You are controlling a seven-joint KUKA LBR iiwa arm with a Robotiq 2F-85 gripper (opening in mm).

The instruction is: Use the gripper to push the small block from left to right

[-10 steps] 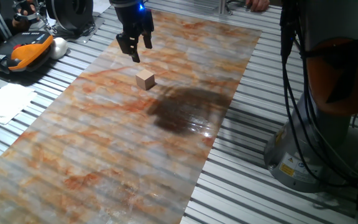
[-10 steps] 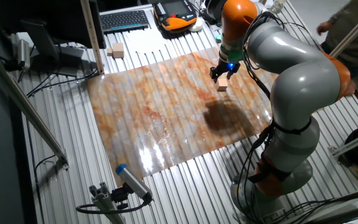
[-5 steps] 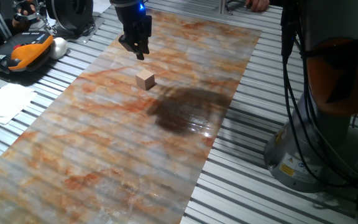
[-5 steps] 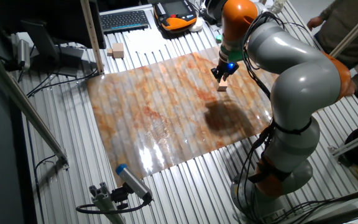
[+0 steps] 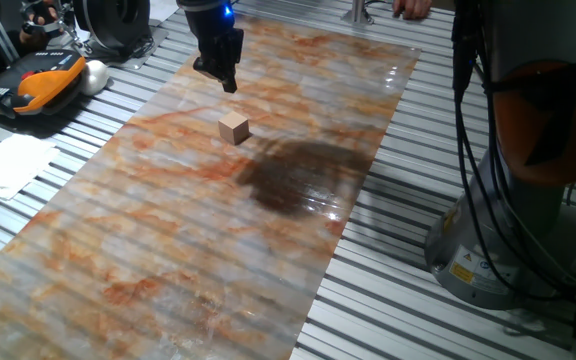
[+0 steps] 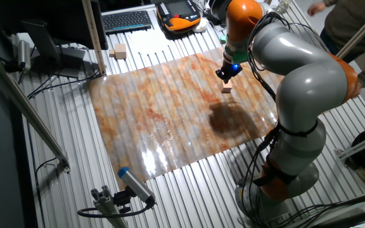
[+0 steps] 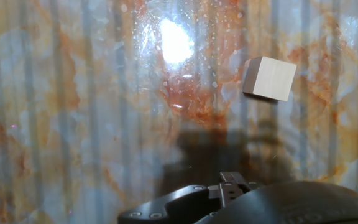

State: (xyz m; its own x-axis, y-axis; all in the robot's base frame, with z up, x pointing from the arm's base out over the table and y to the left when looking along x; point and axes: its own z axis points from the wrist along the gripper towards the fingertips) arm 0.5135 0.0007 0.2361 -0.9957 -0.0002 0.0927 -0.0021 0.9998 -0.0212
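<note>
Evidently the approach is underway: the black two-finger gripper (image 5: 227,80), fingers pinched together on nothing, hovers apart from the small light-tan wooden cube (image 5: 233,128), so it must descend beside it.

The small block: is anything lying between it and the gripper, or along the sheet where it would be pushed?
Nothing visible. The gripper hangs apart from the small block, with only bare marbled sheet between them. The dark patch beside the block is the robot's shadow, not an obstacle.
</note>
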